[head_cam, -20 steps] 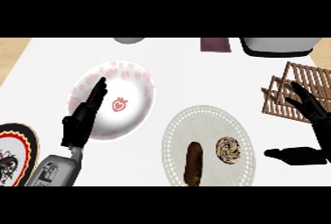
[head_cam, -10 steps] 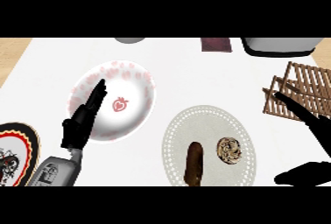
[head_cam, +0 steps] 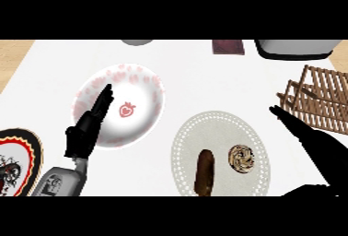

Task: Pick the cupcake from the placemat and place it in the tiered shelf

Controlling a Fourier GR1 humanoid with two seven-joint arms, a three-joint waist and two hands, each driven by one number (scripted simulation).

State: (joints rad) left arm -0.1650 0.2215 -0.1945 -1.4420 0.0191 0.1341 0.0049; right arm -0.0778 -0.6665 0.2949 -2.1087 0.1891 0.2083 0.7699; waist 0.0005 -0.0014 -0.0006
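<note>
White counter (head_cam: 204,73), head view. Cupcake (head_cam: 241,158) on the right half of the round pale placemat (head_cam: 204,126), seen from straight above as a brown-and-cream swirl; round outline, no clear long axis, top facing the view. Just left of it on the same mat, apart from it, a dark brown oblong pastry (head_cam: 205,171), long axis running near to far, its near end cut off at the lower edge. Wooden slatted tiered shelf (head_cam: 319,101) at the right, cut by the frame edge, well apart from the cupcake.

Right hand (head_cam: 309,136) over the counter between shelf and placemat, fingers straight and pointing up-left, holding nothing; a dark part low at the right edge, probably the thumb, hard to make out. Left hand (head_cam: 87,126) lying over the white plate with red strawberry print (head_cam: 136,92), fingers straight and together, pointing away, empty. Second patterned plate (head_cam: 17,161) at the left edge, partly cut off.

Against half a second earlier: right hand lower and nearer the placemat, fingers still closed together; cupcake, pastry and left hand unchanged.
</note>
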